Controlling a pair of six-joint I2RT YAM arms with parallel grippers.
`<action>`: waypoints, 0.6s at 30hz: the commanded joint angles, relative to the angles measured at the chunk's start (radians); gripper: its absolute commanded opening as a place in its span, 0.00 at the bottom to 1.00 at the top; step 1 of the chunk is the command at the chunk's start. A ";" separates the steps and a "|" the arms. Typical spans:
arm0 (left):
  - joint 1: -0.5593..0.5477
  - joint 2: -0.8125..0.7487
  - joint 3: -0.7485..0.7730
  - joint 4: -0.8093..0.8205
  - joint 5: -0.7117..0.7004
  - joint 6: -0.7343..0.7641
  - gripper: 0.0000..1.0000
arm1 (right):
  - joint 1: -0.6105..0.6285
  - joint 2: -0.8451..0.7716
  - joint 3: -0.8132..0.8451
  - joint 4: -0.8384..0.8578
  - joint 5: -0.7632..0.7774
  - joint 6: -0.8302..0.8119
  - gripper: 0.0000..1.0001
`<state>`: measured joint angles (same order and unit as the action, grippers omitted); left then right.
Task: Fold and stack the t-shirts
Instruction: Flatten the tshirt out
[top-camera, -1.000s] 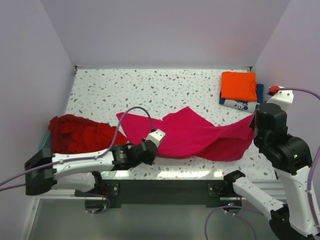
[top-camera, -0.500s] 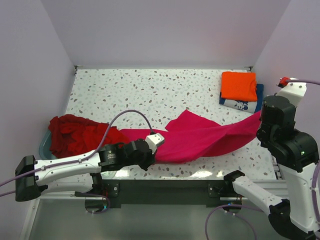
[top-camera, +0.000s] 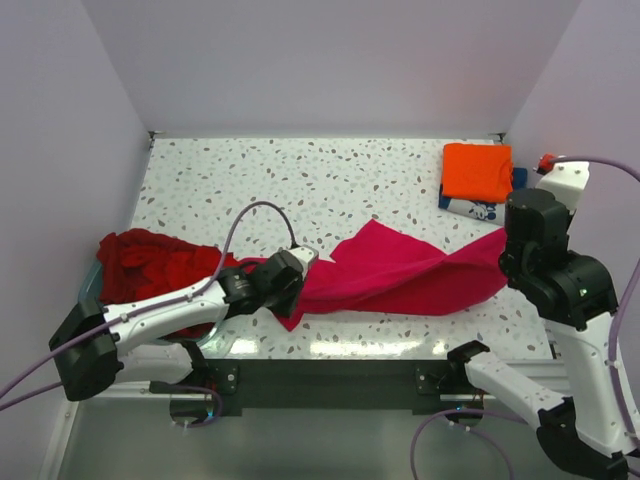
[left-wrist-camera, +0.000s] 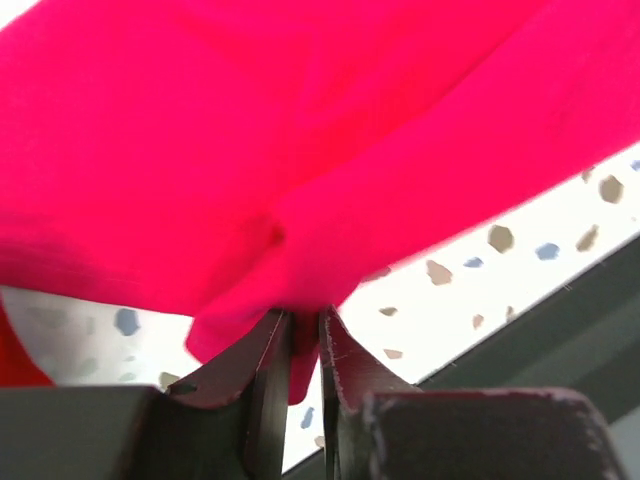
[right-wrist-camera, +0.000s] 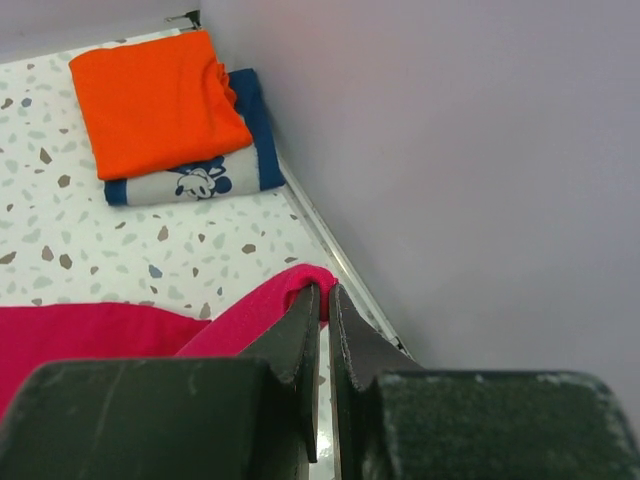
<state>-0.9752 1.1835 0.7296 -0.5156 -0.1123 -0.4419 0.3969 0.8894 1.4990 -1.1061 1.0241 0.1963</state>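
A magenta-pink t-shirt (top-camera: 400, 272) is stretched across the front of the table between my two grippers. My left gripper (top-camera: 285, 290) is slightly open at its left edge; the left wrist view shows the cloth (left-wrist-camera: 300, 170) between the fingers (left-wrist-camera: 262, 370). My right gripper (top-camera: 505, 240) is shut on its right edge, the cloth (right-wrist-camera: 250, 315) held near the right wall. A folded orange t-shirt (top-camera: 478, 170) lies on a folded navy blue one (top-camera: 470, 208) at the back right; both show in the right wrist view (right-wrist-camera: 155, 100). Dark red t-shirts (top-camera: 150, 265) are heaped at the left.
A pale blue tub (top-camera: 88, 290) holds the dark red heap at the left edge. The speckled table (top-camera: 300, 180) has lilac walls on three sides; the right wall (right-wrist-camera: 480, 150) is close to my right gripper. The dark front rail (top-camera: 330, 375) runs below.
My left gripper has swung back and left with the shirt's left edge. My right gripper has come slightly left and down. The pink shirt is bunched narrower.
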 joint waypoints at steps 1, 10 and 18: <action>0.059 0.037 0.098 -0.053 -0.056 0.029 0.24 | -0.004 0.009 -0.020 0.075 0.034 -0.015 0.00; 0.158 0.203 0.223 -0.101 -0.232 0.062 0.30 | -0.004 0.043 -0.071 0.117 -0.001 -0.003 0.00; 0.016 0.070 0.183 -0.075 -0.294 -0.105 0.29 | -0.004 0.060 -0.149 0.152 -0.045 0.020 0.00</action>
<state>-0.8711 1.3773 0.9272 -0.6098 -0.3756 -0.4419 0.3969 0.9474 1.3659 -1.0077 0.9916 0.1993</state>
